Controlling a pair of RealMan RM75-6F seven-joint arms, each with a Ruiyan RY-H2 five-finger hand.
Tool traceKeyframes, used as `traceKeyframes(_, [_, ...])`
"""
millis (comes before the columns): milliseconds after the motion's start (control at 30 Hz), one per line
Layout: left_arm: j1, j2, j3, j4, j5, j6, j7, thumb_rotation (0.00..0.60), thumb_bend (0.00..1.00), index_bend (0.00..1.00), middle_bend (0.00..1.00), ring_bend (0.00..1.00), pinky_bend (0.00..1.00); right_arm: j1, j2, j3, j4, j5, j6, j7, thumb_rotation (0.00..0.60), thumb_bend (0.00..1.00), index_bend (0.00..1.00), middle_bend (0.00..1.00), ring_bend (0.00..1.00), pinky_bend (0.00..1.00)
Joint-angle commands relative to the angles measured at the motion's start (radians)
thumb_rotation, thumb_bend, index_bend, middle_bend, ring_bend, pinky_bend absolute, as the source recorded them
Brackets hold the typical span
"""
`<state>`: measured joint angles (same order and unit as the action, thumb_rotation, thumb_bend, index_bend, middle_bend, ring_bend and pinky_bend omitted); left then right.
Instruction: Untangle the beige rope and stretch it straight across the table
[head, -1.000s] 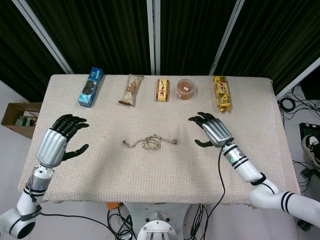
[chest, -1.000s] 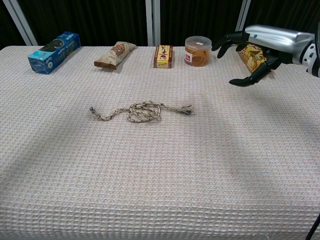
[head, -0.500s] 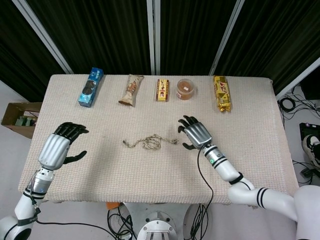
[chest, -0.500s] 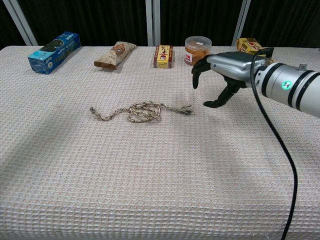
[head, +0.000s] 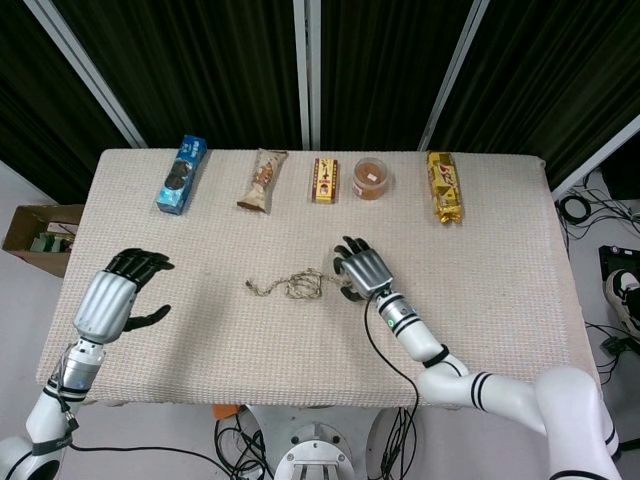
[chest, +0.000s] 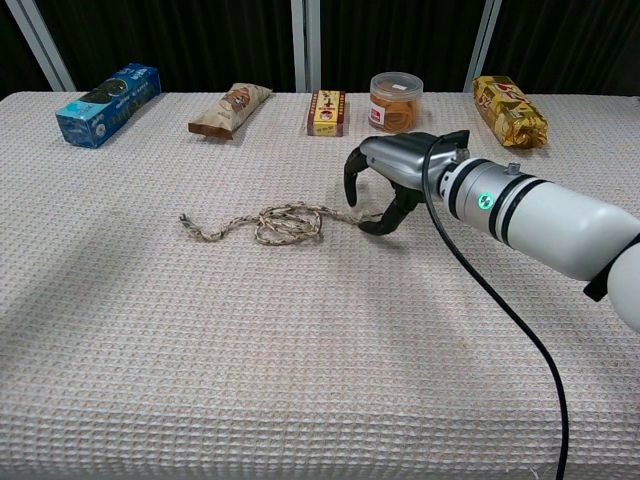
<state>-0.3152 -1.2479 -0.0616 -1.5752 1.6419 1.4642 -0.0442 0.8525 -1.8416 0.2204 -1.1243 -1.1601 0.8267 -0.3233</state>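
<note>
The beige rope (head: 295, 285) (chest: 280, 222) lies in the middle of the table, looped and knotted at its centre with a frayed end on each side. My right hand (head: 365, 270) (chest: 385, 180) arches over the rope's right end, fingers curved down and apart, thumb tip beside the frayed strands; nothing is gripped. My left hand (head: 110, 300) hovers over the table's left edge, fingers spread, well left of the rope, and shows only in the head view.
Along the far edge stand a blue cookie box (head: 181, 175), a snack bag (head: 262, 180), a red-yellow box (head: 325, 180), a round tub (head: 371, 177) and a yellow pack (head: 444, 187). A cardboard box (head: 35, 235) sits on the floor at left.
My right hand has swept left and down from the table's right side to the rope's right end. My left hand has drifted slightly toward the near left edge.
</note>
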Motion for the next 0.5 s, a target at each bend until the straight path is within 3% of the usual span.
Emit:
traceKeyframes(33, [0.004,-0.002,0.003,0.008,0.001,0.005,-0.009,0.600,0.17,0.32,0.27,0.24,0.21,0.008,-0.018,0.003,0.022,0.009,-0.006,0.003,0.600,0.27,0.49,0.24,0.03,0.16])
traceKeyframes(500, [0.015,-0.011,0.011,0.045,0.006,0.020,-0.049,0.600,0.17,0.32,0.27,0.24,0.21,0.017,-0.057,0.013,0.094,0.014,-0.004,0.037,0.600,0.42,0.59,0.30,0.06,0.15])
